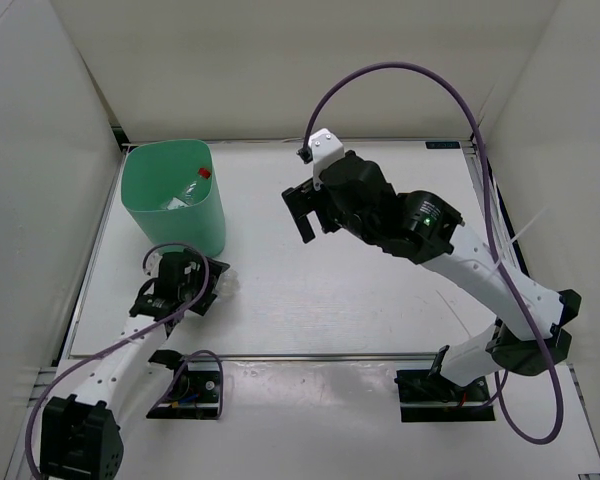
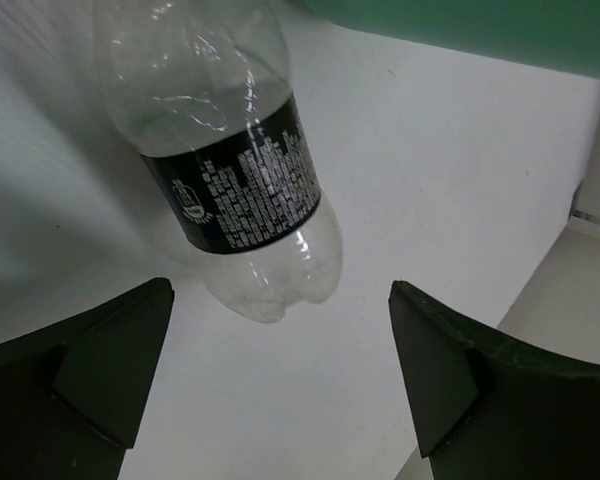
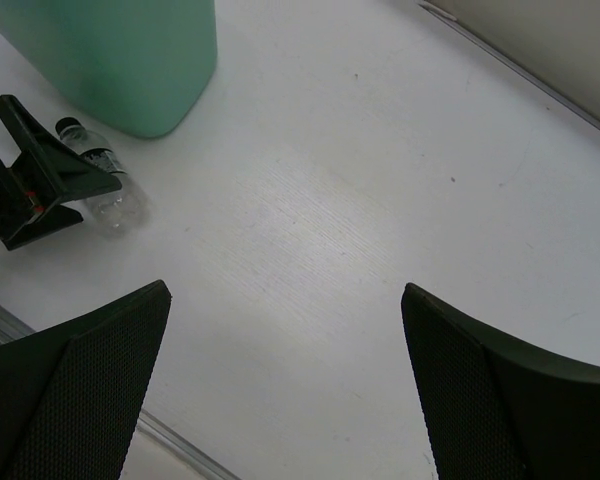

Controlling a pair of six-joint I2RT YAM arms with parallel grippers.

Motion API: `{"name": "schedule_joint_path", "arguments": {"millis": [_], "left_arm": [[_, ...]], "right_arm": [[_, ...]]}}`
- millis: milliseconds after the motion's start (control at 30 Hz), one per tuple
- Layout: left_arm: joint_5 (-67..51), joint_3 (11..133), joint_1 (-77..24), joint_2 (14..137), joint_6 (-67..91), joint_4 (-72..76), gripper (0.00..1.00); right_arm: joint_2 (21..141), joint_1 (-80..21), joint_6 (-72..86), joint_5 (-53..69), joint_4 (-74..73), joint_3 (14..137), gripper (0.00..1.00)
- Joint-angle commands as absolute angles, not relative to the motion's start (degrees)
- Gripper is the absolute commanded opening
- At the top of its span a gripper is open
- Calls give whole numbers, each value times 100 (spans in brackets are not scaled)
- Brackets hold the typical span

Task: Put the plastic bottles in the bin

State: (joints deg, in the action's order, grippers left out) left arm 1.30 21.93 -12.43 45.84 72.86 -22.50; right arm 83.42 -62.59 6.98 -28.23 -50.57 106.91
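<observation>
A dark-labelled clear plastic bottle lies on the table beside the mint-green bin; it also shows in the top view and the right wrist view. My left gripper is open, its jaws on either side just short of the bottle's base, not touching it. In the bin lie a red-capped bottle and a clear bottle. My right gripper is open and empty, held above the table's middle, right of the bin.
The bin wall stands just beyond the bottle and shows at the upper left of the right wrist view. White walls enclose the table on three sides. The table's front rail runs along the near edge.
</observation>
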Motion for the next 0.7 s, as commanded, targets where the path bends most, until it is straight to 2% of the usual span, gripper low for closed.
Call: {"name": "schedule_joint_path", "arguments": {"millis": [0, 367, 500, 567, 667], "left_arm": [[483, 2364, -1204, 4780, 7208, -2040, 100], [1, 2698, -739, 6406, 6725, -1547, 100], [-140, 2681, -686, 6285, 6584, -1547, 87], [-351, 2524, -546, 5839, 6530, -1547, 74], [-413, 2470, -431, 5118, 6846, -2248, 72]], "right_arm": [[8104, -6223, 536, -2979, -4957, 10644, 100], [8104, -6117, 299, -2927, -4957, 10538, 100], [8217, -6003, 246, -2822, -4957, 10538, 100], [8279, -5951, 246, -2821, -4957, 10538, 100], [8411, -5950, 307, -2708, -4904, 10600, 100]]}}
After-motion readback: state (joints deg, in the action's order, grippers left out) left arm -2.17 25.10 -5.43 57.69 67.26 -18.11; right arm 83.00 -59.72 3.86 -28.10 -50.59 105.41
